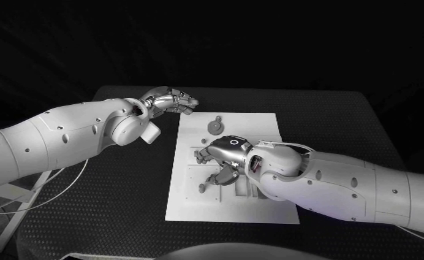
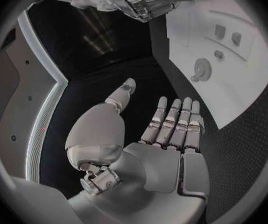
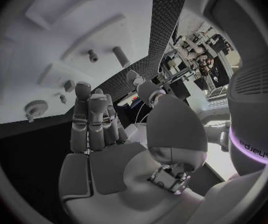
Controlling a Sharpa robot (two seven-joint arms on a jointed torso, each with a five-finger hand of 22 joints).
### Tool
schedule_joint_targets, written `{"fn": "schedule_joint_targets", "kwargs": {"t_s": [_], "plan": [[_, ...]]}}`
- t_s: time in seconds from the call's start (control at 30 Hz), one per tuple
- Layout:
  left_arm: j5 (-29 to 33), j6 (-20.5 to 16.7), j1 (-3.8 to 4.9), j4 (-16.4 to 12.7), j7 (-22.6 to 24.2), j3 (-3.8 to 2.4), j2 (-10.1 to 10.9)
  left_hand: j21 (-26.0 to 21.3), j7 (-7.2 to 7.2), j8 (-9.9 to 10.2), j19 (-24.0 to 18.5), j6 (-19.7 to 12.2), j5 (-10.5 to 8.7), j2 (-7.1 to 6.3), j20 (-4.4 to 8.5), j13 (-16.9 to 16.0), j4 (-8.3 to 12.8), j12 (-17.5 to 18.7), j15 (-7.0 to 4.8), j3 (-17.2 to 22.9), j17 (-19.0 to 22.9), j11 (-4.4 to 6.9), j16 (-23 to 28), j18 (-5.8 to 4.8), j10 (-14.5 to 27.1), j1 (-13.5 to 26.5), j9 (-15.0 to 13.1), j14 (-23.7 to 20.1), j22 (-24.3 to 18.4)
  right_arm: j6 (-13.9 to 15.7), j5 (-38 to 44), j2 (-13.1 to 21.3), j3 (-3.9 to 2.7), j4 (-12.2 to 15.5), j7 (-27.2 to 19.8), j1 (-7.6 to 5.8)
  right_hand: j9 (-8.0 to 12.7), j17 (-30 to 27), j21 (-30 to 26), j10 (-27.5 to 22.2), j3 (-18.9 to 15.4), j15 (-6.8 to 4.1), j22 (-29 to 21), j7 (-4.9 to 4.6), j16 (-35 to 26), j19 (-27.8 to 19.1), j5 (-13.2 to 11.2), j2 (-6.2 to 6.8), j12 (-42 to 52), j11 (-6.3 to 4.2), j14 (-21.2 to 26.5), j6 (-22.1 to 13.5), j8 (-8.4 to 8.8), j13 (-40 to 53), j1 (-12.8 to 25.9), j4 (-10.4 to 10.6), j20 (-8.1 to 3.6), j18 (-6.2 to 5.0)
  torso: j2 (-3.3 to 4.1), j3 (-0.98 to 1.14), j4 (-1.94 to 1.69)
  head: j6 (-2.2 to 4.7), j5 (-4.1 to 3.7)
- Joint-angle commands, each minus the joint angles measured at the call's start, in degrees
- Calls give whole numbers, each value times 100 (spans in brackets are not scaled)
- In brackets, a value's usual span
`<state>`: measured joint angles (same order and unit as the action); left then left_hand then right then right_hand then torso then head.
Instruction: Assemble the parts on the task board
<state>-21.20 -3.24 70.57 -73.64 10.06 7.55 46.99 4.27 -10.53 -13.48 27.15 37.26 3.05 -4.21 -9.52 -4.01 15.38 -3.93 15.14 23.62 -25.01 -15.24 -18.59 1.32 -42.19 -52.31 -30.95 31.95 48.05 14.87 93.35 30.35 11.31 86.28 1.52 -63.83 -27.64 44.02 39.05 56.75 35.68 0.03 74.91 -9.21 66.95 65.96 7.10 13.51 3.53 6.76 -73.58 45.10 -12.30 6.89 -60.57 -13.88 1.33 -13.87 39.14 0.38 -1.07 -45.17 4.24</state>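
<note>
**Assembly barely under way, both hands empty**

Hovering over the middle of the task board (image 1: 265, 119): the right hand (image 1: 225, 157), fingers straight and close together in its own wrist view, holding nothing. Waiting off the board's far left corner, above the black table (image 1: 336, 125): the left hand (image 1: 170, 100), fingers likewise extended but spread, palm bare, holding nothing.

Lying loose on the board's far half: a round part with a short stem (image 1: 215, 126), well apart from either hand. Showing nearer the right hand's fingers, in the right wrist view: a toothed round part (image 3: 32, 107), a small peg (image 3: 93, 55) and a longer pin (image 3: 121, 57), all resting on the white plate. Standing in recesses or merely lying there: not possible to tell.

Judging from this, little or nothing fitted yet; picking, carrying and seating of the parts all remaining, starting likely with a piece under the right hand.
</note>
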Motion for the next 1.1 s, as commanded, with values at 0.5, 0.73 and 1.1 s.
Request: {"fn": "schedule_joint_targets", "kwargs": {"t_s": [0.5,0.73,1.1], "plan": [[-33,-90,2,70,205,-3,-17,-13,-355,-21,15,38,-17,-17,-4,2,3,5,11,7,-9,-24,21,-45,11,-1,8,-30,-8,-174,-1807,1035,-223,-43,24,-596,2,0,-1,12,17,27,102,6,25,12,15,51,11,7,0,-20,14,-14,-6,59,-10,-113,-40,10,38,147,-85],[-33,-72,-10,118,191,-2,-32,-11,-324,-33,16,55,-17,2,-1,-2,13,-4,6,21,-14,-14,11,-43,-5,-26,4,-14,-7,-552,-2309,1455,-218,27,328,-754,-32,-2,-7,501,75,49,103,-162,32,4,10,-256,284,44,-1,95,-57,116,-98,63,-34,-113,-56,10,54,235,-157],[-33,-43,-78,116,188,-1,-22,-11,-324,-33,16,55,-17,2,-1,-2,13,-4,6,21,-14,-14,11,-43,-5,-26,4,-14,-7,-1081,-2345,1893,-118,275,647,-755,-32,-2,-7,501,75,49,103,-162,32,4,10,-256,284,44,-1,95,-57,116,-98,63,-34,-113,-71,25,53,250,-232]]}}
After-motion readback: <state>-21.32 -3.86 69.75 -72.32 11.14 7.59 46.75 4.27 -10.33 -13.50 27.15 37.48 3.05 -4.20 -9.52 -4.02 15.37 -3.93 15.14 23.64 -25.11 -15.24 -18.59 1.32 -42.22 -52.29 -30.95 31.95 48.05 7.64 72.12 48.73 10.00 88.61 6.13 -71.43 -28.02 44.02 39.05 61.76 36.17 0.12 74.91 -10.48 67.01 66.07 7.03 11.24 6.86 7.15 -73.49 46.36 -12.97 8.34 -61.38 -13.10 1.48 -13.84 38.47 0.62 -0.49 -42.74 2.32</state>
